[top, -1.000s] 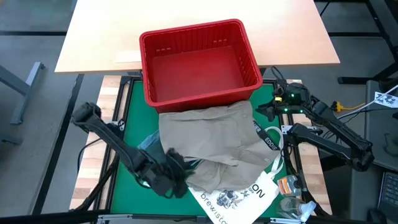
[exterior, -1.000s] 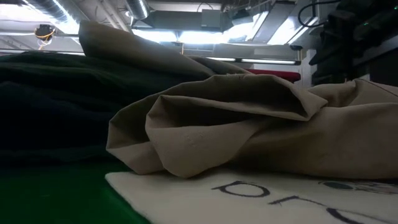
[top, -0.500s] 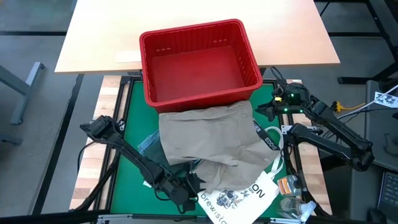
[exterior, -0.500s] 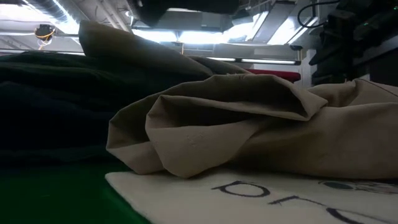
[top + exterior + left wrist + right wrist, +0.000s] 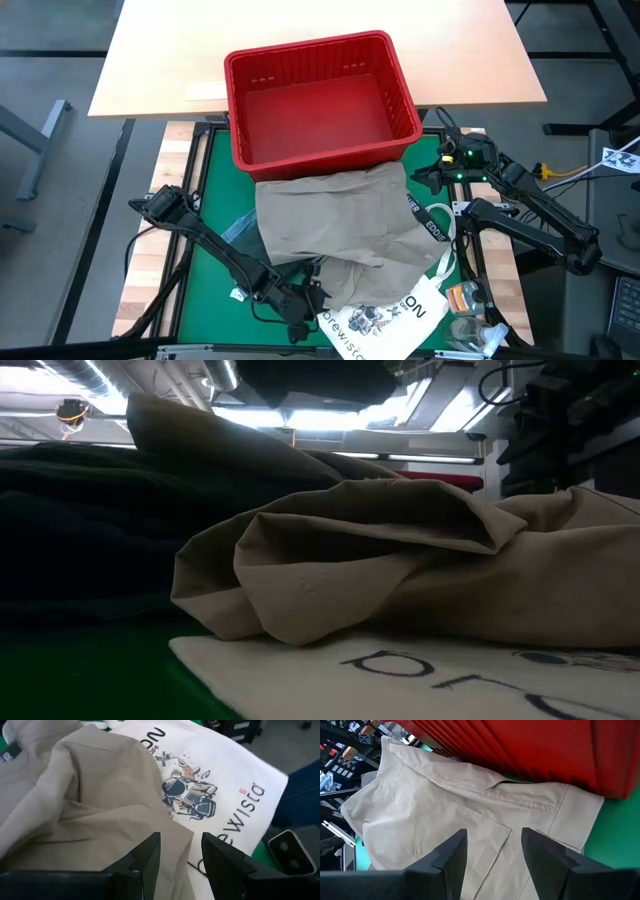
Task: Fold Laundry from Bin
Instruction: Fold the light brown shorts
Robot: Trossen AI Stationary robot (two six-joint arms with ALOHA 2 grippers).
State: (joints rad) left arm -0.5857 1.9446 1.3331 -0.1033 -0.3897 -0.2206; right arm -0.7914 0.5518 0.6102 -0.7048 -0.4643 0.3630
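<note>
The red bin at the far table edge is empty, and the khaki garment lies crumpled before it. Left gripper, fingers apart, hovers at its near hem; right gripper waits parted beside the right edge.

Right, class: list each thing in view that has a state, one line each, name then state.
bin: upright, nothing visible inside.
khaki garment: crumpled, partly over the tote bag, one edge against the bin.
tote bag: flat, partly covered.
left end effector: open, low over the khaki garment's edge, holding nothing.
right end effector: open, empty, beside the bin.
</note>
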